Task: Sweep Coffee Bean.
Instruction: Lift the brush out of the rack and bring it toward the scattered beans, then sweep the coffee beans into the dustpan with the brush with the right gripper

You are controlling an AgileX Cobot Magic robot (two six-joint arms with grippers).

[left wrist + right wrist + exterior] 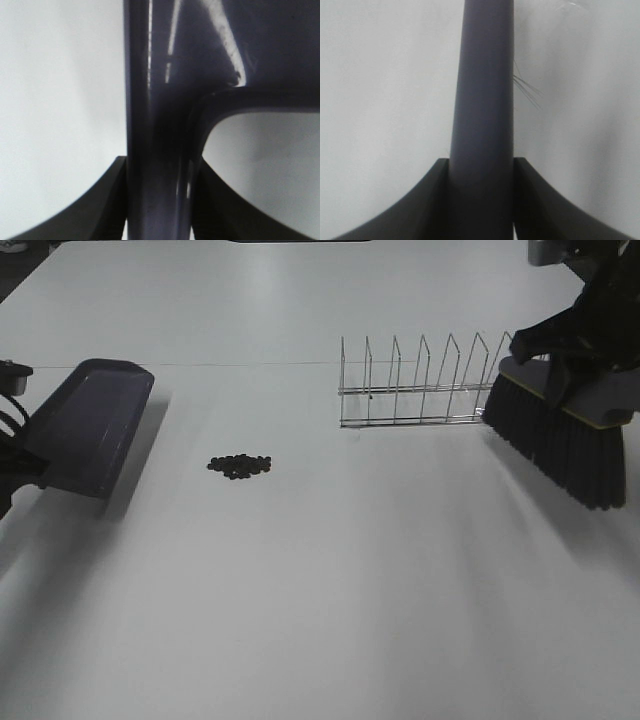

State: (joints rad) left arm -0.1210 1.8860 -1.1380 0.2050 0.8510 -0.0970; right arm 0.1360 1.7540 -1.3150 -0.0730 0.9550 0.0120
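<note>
The left pincer [160, 200] is pressed tight on the handle of a dustpan [200, 50]. Its dark, finely ribbed fingers [100, 210] pinch the glossy grey-violet plastic from both sides. Beyond them the handle widens into a shallow, smooth tray with a raised rim, held tilted over the white matte table [350, 620].

The right pincer [481, 200] is likewise clamped on the brush handle [482, 100], a dull, rounded bar of the same grey-violet. Out from that grip the brush [560, 440] hangs slanted, a block head with a pale strip and dense dark bristles. A few stray hairs stick out beside the handle.

A thin wire rack [420, 390] of upright loops stands just beside the bristles.

The coffee bean [240, 466] cluster of small dark ovals lies on the table between the two pincers. It is near the left one's dustpan but apart from it, and well apart from the brush.
</note>
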